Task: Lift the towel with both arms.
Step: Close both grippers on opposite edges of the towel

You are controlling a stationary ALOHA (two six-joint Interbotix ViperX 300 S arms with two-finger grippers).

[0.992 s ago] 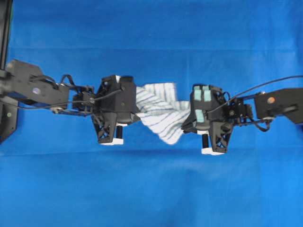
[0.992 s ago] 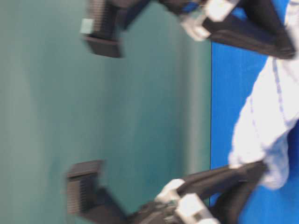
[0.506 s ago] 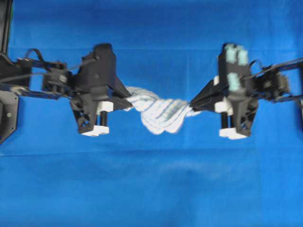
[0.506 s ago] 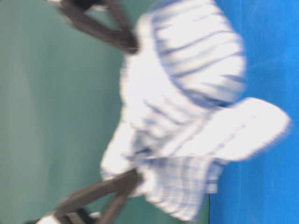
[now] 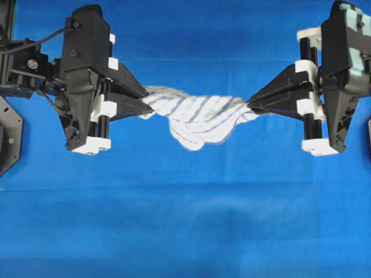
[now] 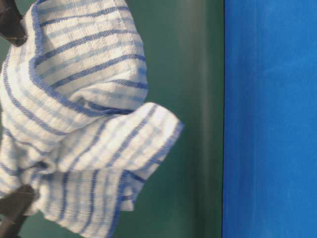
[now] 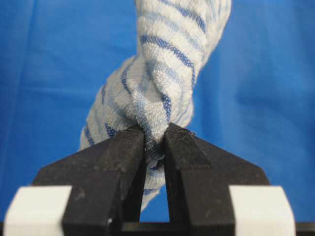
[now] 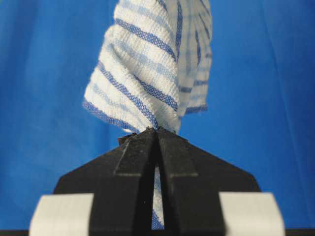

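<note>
The towel (image 5: 198, 119) hangs stretched between the left claw (image 5: 146, 106) and right claw (image 5: 253, 106), each clamped on one end, well above the tabletop (image 5: 185, 231).

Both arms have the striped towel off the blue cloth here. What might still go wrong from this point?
1. The right gripper pinches only a thin edge of the towel at its very fingertips, so that end might slip free.
2. The left gripper clamps a thicker twisted bunch; uneven pulling could tug the weaker right end loose.
3. The towel sags in the middle with a loose fold hanging, so lowering could drag it on the blue cloth.
</note>
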